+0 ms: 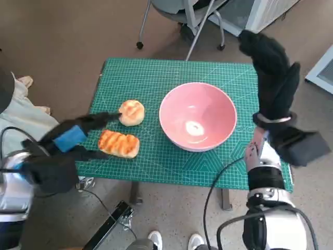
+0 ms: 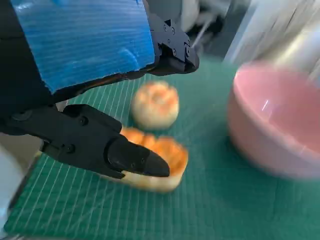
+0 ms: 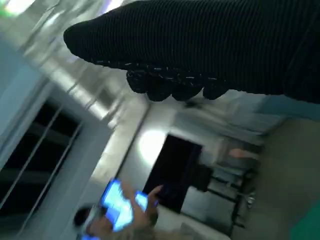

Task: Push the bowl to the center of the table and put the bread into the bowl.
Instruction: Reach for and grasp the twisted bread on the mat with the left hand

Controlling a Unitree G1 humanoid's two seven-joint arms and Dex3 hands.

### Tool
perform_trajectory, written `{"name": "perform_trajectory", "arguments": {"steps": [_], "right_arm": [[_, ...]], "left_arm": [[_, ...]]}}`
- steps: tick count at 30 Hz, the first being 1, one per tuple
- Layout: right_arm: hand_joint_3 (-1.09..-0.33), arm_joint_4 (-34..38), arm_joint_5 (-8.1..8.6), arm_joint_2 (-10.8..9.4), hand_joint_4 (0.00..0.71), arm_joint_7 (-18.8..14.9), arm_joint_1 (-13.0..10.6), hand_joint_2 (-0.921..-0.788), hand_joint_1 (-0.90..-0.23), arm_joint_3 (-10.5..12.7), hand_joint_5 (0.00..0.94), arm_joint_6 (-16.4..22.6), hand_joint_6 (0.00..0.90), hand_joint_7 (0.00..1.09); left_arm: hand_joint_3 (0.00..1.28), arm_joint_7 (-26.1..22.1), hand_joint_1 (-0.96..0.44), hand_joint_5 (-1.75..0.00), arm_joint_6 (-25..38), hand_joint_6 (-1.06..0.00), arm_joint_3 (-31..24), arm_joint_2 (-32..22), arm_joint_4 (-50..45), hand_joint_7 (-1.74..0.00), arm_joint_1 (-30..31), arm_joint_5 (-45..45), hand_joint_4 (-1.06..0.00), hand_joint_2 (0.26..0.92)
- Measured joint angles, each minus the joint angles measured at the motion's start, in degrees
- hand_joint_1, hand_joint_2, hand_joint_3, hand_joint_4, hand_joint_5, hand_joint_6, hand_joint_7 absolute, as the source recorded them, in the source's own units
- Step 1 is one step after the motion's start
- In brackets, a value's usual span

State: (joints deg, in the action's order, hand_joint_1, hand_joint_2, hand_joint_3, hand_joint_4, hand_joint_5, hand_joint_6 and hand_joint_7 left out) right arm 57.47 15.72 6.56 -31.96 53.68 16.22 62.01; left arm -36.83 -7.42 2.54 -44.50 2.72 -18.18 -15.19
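Bread lay in two pieces near the worktop's left edge: a long toasted loaf toward the near side and a round bun just beyond it, close together. The left hand was at that edge with its fingers apart, one finger reaching toward the bun, another beside the loaf; it held nothing. The pink bowl stood empty right of the bread, about mid-worktop. The right hand was raised over the right edge, clear of the bowl, its fingers seemingly straight and grasping nothing.

Risks, as judged: the spread fingers straddled both pieces, so a closing grasp could catch the wrong one or knock the loaf off the near-left corner. Blur in the wrist view suggests motion, which could worsen aim.

A green gridded cutting mat covered the worktop. A wheeled chair base stood beyond the far edge on brown floor; a person's shoes showed at the near side.
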Motion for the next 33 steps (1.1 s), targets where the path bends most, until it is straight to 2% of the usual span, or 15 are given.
{"name": "perform_trajectory", "arguments": {"steps": [10, 20, 29, 33], "right_arm": [[-0.681, -4.20, 0.20, -0.16, 0.354, -0.75, -2.90, -0.921, -0.579, -2.82, 0.001, 1.62, 0.088, 0.82], [-0.683, -5.56, 2.12, -0.25, 0.353, -1.36, -3.35, -0.921, -0.576, -3.85, 0.002, 1.63, 0.078, 0.83], [-0.685, -5.60, 2.20, -0.29, 0.356, -1.65, -3.66, -0.921, -0.590, -4.33, 0.003, 1.89, 0.061, 0.84], [-0.687, -5.60, 2.26, -0.34, 0.358, -1.69, -3.86, -0.921, -0.593, -4.48, 0.005, 1.92, 0.058, 0.84]], "left_arm": [[0.01, -0.27, -0.28, 0.00, -0.22, -0.38, 6.09, 0.02, 6.44, -0.02, -4.67, -5.91, -0.26, 0.763], [0.01, 1.09, -0.28, 0.00, -0.80, -0.38, 13.17, 2.88, 17.67, -0.01, -10.76, -12.42, -0.27, 0.775], [0.03, 8.60, -0.21, -0.03, -3.31, -0.41, 17.09, 6.40, 29.45, -0.02, -15.60, -17.41, -0.34, 0.831], [0.03, 11.73, -0.16, -0.04, -4.45, -0.49, 18.61, 7.39, 33.08, -0.06, -17.16, -18.97, -0.42, 0.875]]}}
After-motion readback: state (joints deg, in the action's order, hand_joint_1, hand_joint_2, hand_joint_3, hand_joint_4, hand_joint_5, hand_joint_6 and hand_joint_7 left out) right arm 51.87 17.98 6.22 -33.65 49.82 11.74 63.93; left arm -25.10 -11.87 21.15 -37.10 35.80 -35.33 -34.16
